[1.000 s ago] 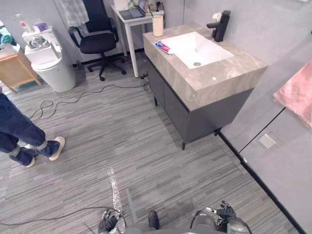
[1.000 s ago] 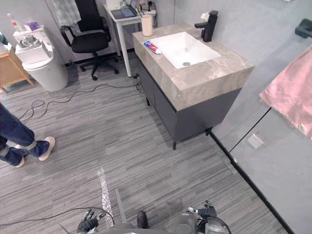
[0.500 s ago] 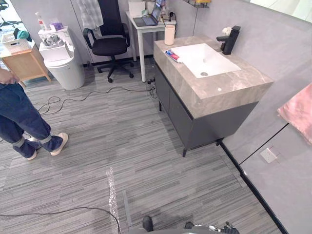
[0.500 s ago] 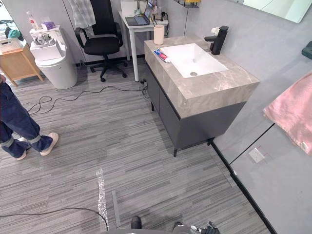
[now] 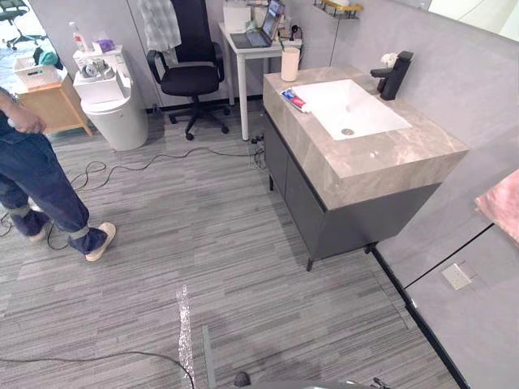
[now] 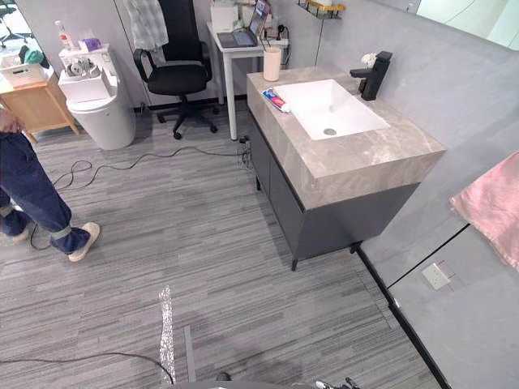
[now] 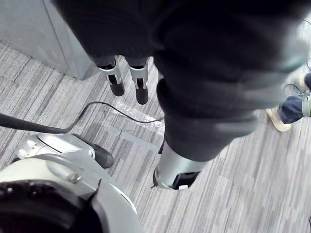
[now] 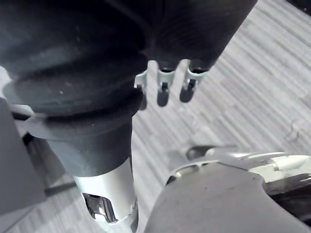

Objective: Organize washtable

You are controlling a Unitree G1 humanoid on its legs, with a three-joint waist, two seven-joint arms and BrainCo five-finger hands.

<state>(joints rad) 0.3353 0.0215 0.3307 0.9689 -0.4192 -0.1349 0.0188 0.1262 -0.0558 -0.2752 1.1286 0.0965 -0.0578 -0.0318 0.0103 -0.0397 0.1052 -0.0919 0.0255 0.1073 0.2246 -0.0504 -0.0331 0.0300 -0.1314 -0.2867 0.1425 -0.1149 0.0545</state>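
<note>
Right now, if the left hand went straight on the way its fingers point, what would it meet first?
Most likely the grey striped floor: the left hand holds nothing and its straight fingers point down at it, though depth is unclear.

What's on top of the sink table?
A toothpaste tube beside the white basin, a beige cup at the far corner, a black tap. The cup's inside is hidden.
</note>
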